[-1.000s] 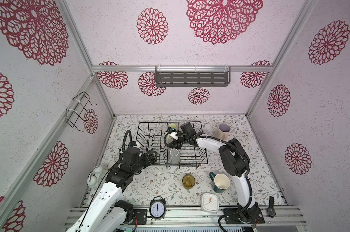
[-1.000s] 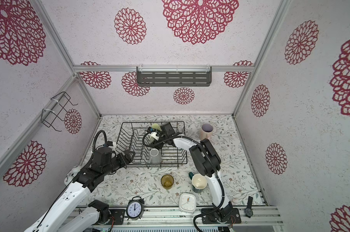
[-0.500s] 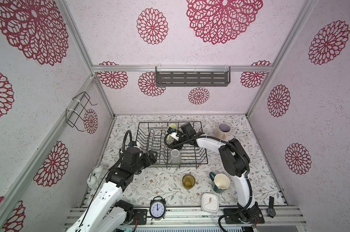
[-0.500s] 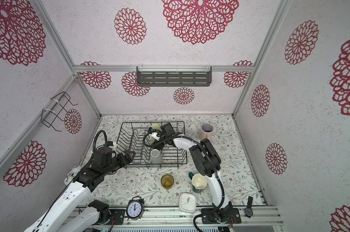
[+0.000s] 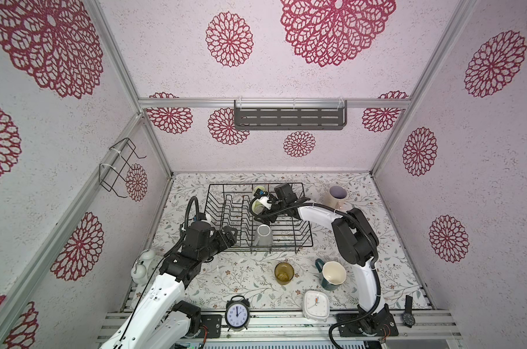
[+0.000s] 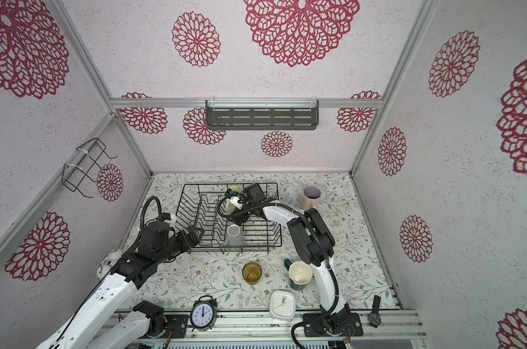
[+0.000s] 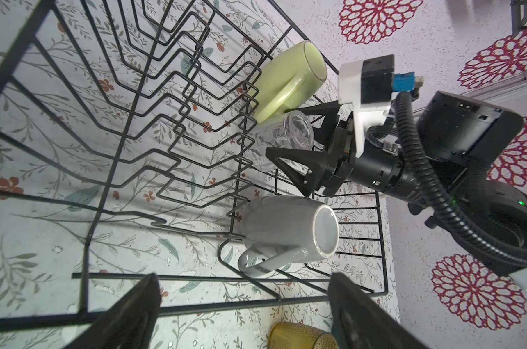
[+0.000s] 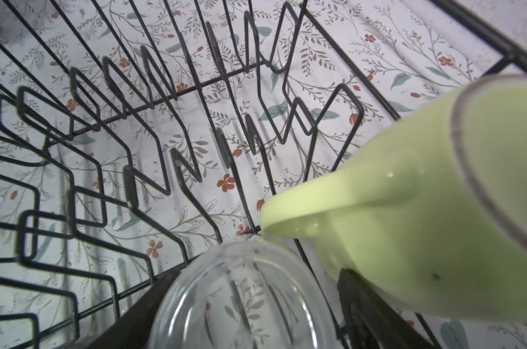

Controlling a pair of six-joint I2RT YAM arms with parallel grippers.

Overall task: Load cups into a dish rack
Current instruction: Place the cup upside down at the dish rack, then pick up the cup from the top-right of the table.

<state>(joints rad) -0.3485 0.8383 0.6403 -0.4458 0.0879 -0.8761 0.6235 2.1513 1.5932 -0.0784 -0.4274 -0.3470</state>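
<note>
Left hand [image 5: 228,237] hovers open at the dish rack's [image 5: 298,239] near corner, amber tumbler [image 5: 284,273] and teal mug [image 5: 333,275] on the worktop [image 5: 226,279] in front. Inside: grey mug [image 5: 263,236], then clear glass [image 8: 241,302] between the right hand's [image 7: 286,131] parted jaws, then yellow-green mug [image 7: 286,77].

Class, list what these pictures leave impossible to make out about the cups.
Clear glass: both top views, hidden under the right gripper; jaw contact unclear in wrist views.
Amber tumbler: left wrist view, cut off by the picture edge.
Yellow-green mug: right wrist view, blurred, cut by the edge.
</note>
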